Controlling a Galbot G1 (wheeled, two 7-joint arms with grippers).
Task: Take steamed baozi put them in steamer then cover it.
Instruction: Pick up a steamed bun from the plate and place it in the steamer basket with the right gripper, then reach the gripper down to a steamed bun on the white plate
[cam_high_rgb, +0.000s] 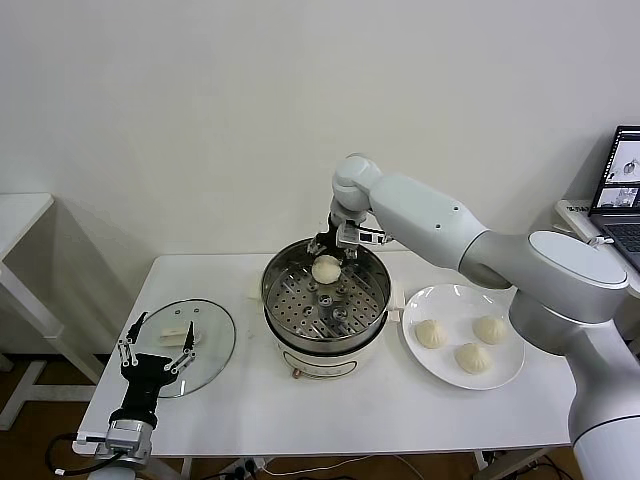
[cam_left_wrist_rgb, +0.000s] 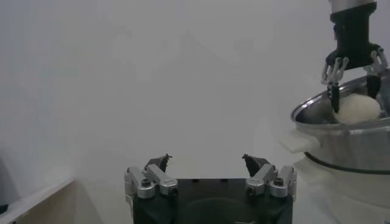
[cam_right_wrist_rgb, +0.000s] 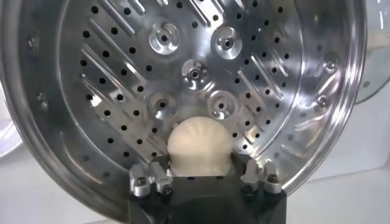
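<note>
White desk (cam_high_rgb: 300, 420) against a plain pale wall, with a second pale tabletop (cam_high_rgb: 20, 215) off at the robot's far left and an open laptop (cam_high_rgb: 622, 195) on a stand at its far right. On the desk, from the robot's left: a clear glass lid (cam_high_rgb: 205, 345) with a white handle lying flat, the steamer (cam_high_rgb: 325, 300) in the middle on its cream pot base, and a white plate (cam_high_rgb: 450, 370) just beside it on the right. Three steamed baozi (cam_high_rgb: 462, 345) sit on the plate, close together but apart. A fourth bun (cam_high_rgb: 327, 268) is inside the steamer near its far rim, between the jaws of the right gripper (cam_high_rgb: 338, 250), which reaches down into the basket from behind; the jaws stand apart on either side of the bun rather than pressed into it. The right wrist view shows what the head view cannot: the bun resting on the perforated floor, close to the wall, with the fingers (cam_right_wrist_rgb: 149, 176) flanking it. The left wrist view gives a side look at the steamer rim with the bun's dome showing above it and the right gripper hanging over it. The left gripper (cam_high_rgb: 155, 350) is parked high over the near edge of the glass lid, jaws wide apart and holding nothing. The buns are round, dome up, with no long axis to speak of; the steamer stands upright, mouth open to the ceiling, uncovered.
</note>
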